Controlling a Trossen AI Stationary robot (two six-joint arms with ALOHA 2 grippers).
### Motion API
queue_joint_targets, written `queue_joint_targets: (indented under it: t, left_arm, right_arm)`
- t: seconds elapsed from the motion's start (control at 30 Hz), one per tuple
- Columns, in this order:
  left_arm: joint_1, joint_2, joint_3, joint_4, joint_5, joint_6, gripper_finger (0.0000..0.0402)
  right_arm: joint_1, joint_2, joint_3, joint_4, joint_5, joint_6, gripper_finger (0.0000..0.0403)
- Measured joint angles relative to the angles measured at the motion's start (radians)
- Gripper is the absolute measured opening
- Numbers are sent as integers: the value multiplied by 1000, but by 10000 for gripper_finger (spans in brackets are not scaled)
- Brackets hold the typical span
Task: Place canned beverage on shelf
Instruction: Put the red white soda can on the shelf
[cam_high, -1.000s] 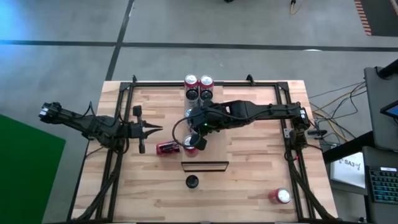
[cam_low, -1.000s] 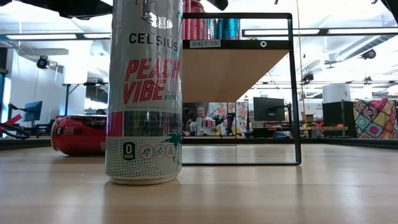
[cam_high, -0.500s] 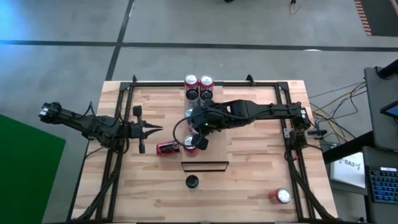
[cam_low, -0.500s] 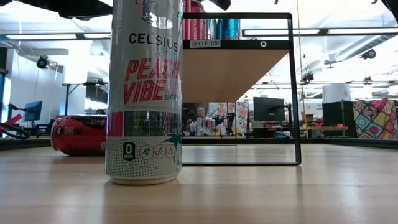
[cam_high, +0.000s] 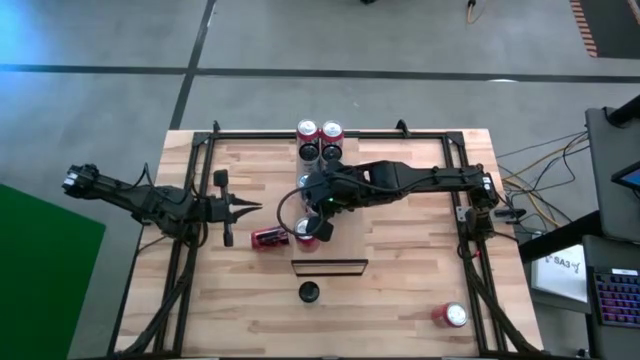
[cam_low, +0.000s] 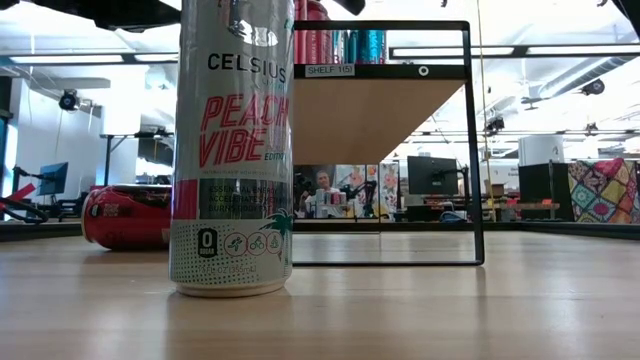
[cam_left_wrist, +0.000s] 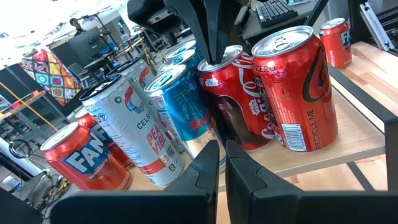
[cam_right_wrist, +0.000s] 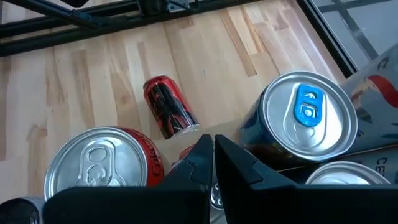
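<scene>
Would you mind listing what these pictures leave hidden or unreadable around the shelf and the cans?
- High view: the right gripper and its arm cover some of the cans on the shelf; how many stand there is unclear.
- Low view: the tall Celsius can hides the shelf's left end, and its top is cut off.
- High view: the corner can is too small to read.
</scene>
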Motion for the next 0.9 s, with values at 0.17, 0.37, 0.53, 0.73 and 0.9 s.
queue_joint_targets:
  t: [0.17, 0.37, 0.53, 0.73, 0.9]
  left_arm:
    - [0, 0, 0, 0, 0, 0, 0]
    - [0, 0, 0, -5, 0, -3, 0]
    - [0, 0, 0, -8, 0, -3, 0]
    - [0, 0, 0, -4, 0, -3, 0]
    - [0, 3, 0, 2, 0, -3, 0]
  right_arm:
    - [0, -1, 0, 8, 0, -4, 9]
    - [0, -12, 1, -11, -1, -2, 9]
    - [0, -44, 1, -46, -9, 13, 9]
    - [0, -89, 1, -145, -60, 68, 9]
    - [0, -93, 1, -266, -60, 134, 9]
